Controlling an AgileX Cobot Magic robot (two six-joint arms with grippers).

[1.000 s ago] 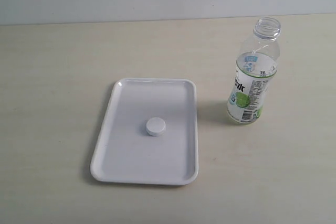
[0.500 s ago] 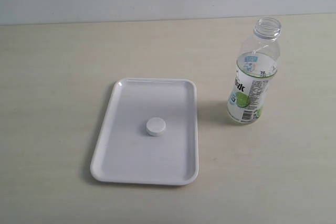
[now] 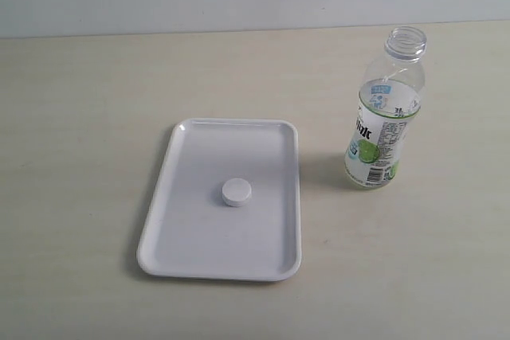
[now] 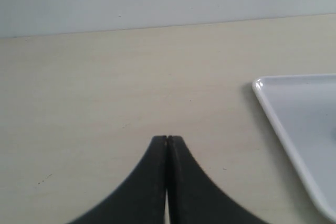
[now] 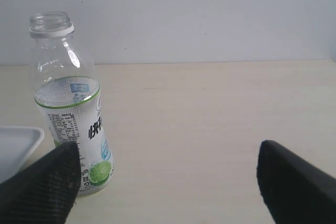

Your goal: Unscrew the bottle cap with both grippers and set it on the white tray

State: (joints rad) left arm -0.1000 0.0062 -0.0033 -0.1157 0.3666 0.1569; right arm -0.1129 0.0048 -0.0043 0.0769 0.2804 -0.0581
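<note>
Cap (image 3: 237,191) rests flat near the middle of the tray (image 3: 191,236), held by neither gripper. Left gripper (image 4: 167,140): fingers pressed together, empty; a tray corner lies ahead and off to one side, apart from the tips. Right gripper (image 5: 168,150): fingers spread wide, empty; bottle (image 5: 73,119) stands upright and uncapped just beyond one finger, outside the gap.

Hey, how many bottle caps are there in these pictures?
1. The bottle cap lies near the middle of the white tray. The bottle, standing right of the tray in the exterior view, has a bare open neck. No other cap shows.
</note>
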